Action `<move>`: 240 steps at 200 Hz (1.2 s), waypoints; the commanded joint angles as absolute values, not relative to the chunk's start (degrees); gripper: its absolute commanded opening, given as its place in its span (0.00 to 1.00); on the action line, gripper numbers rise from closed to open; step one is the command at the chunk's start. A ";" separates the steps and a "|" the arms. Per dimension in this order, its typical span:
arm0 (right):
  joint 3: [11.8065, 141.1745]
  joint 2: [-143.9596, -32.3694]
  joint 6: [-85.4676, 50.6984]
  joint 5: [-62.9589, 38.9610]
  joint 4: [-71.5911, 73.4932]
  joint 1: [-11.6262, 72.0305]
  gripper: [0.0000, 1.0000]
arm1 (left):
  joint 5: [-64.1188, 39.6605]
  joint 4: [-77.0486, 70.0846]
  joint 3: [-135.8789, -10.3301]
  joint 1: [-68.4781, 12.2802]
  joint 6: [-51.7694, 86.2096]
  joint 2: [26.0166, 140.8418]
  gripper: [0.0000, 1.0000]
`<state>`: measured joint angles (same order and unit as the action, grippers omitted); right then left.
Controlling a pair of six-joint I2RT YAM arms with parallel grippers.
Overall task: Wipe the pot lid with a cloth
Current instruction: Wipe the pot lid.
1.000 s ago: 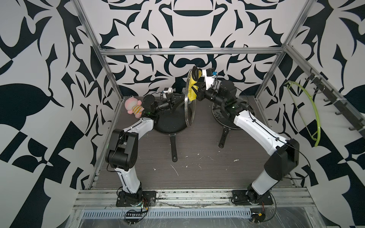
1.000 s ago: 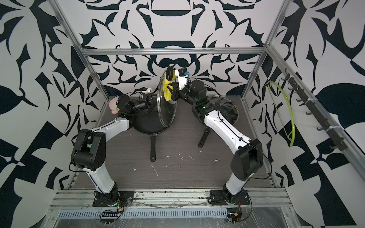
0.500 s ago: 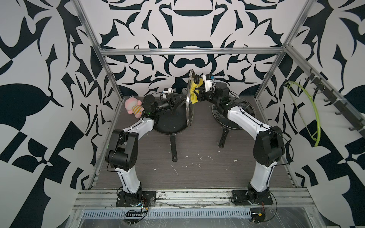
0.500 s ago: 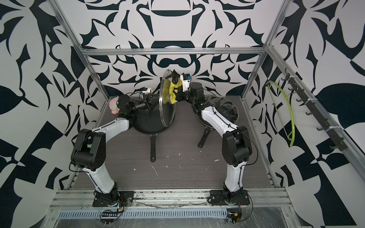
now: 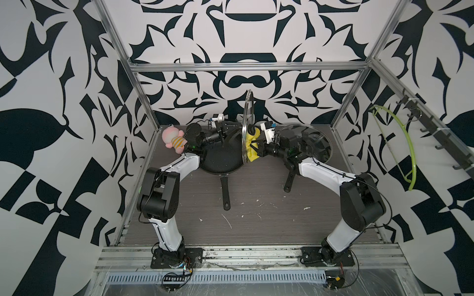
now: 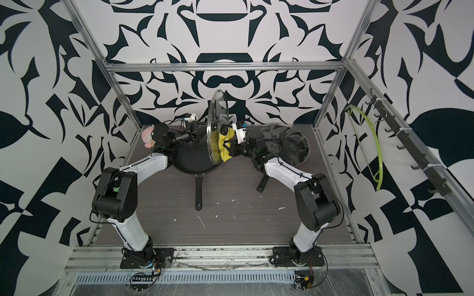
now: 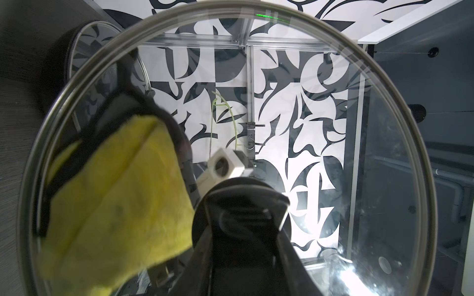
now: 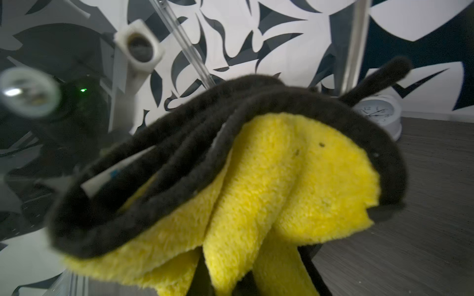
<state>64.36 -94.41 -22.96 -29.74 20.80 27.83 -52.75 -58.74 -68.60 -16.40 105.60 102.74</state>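
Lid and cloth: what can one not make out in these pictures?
- Right pincer tips: right wrist view, the cloth covers them.
- Whether the lid is clean: left wrist view, glare and reflections.
- Clock face: right wrist view, blurred, partly behind the cloth.
- Second pan: both top views, the right arm and a second lid cover it.

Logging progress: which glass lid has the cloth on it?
The upright lid in mid-air, cloth pressed against it; the other lid lies down, bare.

The black-and-white left arm [image 5: 183, 164] and right arm [image 5: 323, 171] are extended inward; the black left gripper [image 7: 245, 205] and right gripper [image 5: 257, 148] are clamped, facing each other.
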 commanded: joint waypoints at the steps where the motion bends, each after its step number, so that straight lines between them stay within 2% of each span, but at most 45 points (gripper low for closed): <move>1: 62.82 -88.14 -20.64 -36.43 23.84 31.54 0.00 | -49.05 -69.39 -71.46 -16.71 106.31 101.86 0.00; 51: 65.41 -81.64 -18.35 -37.07 22.57 34.66 0.00 | -49.48 -68.02 -71.81 -15.21 103.18 102.14 0.00; 104: 73.71 -81.08 -17.25 -30.67 21.20 34.70 0.00 | -50.87 -61.47 -71.72 -15.03 95.57 100.89 0.00; 168: 87.16 -88.57 -17.04 -19.36 15.46 31.57 0.00 | -53.66 -65.54 -69.75 -15.12 97.85 100.22 0.00; 206: 94.28 -95.66 -17.27 -19.58 12.63 28.84 0.00 | -54.23 -68.73 -69.17 -15.21 100.34 98.90 0.00; 240: 95.16 -100.94 -19.12 -20.47 13.05 27.10 0.00 | -54.24 -70.76 -69.33 -15.35 102.29 98.10 0.00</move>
<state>93.06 -99.13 -17.82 -20.51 12.05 27.94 -54.57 -60.25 -68.31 -15.05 100.62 102.72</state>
